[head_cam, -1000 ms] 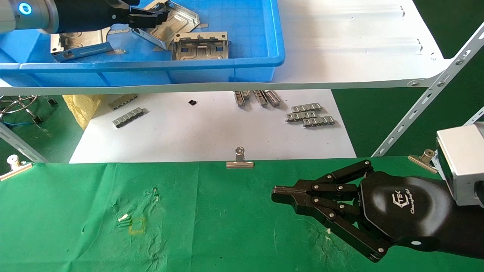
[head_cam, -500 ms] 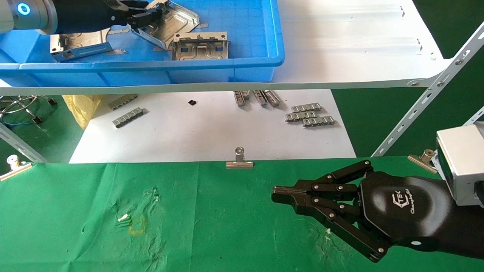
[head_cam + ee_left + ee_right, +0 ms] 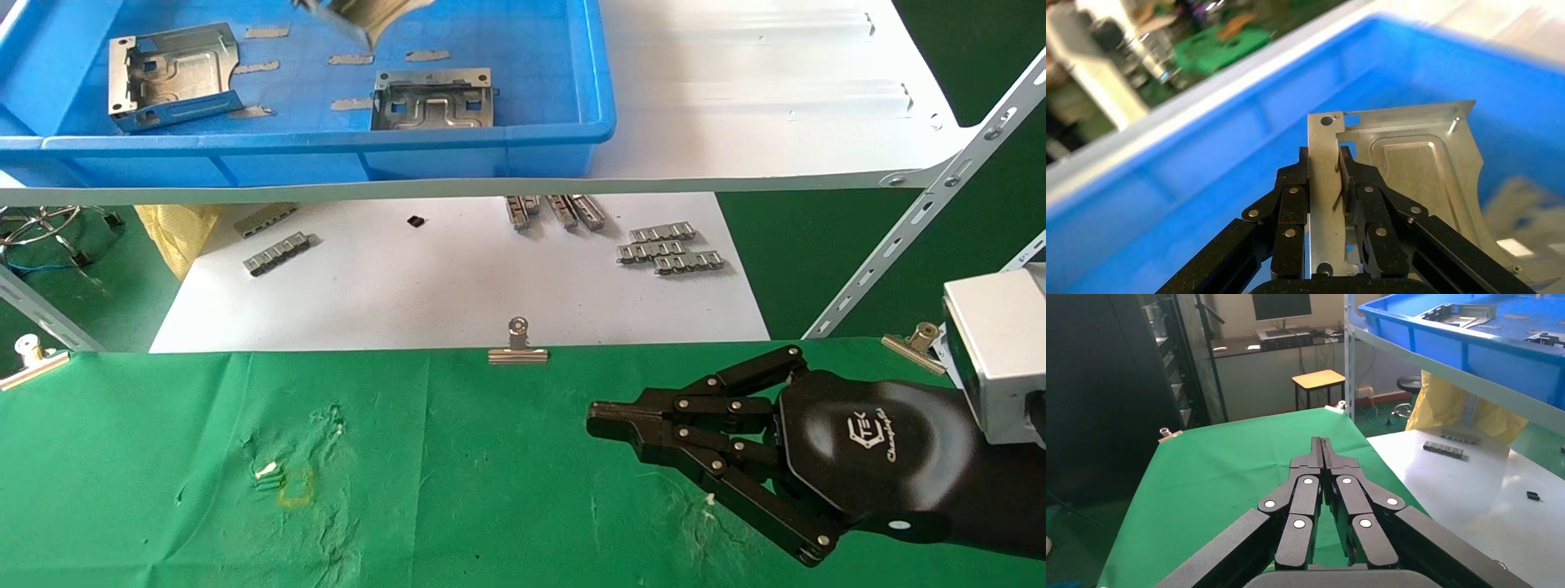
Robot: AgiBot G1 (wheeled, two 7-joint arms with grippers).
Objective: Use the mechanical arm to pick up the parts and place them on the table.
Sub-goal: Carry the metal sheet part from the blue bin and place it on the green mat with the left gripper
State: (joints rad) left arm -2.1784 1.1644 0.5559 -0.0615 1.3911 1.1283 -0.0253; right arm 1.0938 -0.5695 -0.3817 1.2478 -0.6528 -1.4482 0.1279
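Note:
My left gripper (image 3: 1325, 160) is shut on the upturned edge of a silver part (image 3: 1419, 165) and holds it up above the blue bin (image 3: 1199, 159). In the head view the left arm is out of frame. Only the lifted part's lower corner (image 3: 368, 12) shows at the top edge. Two more parts lie in the bin, one at the left (image 3: 172, 73) and one at the front (image 3: 433, 100). My right gripper (image 3: 596, 420) is shut and empty, held still well above the green table (image 3: 458, 490); it also shows in the right wrist view (image 3: 1321, 444).
The blue bin (image 3: 523, 135) stands on the white shelf board (image 3: 752, 98). Below lies a white sheet (image 3: 458, 286) with grey ribbed strips (image 3: 670, 249). Binder clips (image 3: 518, 347) hold the cloth's far edge. A slanted shelf strut (image 3: 923, 204) rises at the right.
My left arm has risen out of the head view, lifting one part from the bin up to the top edge. The right arm has not moved.

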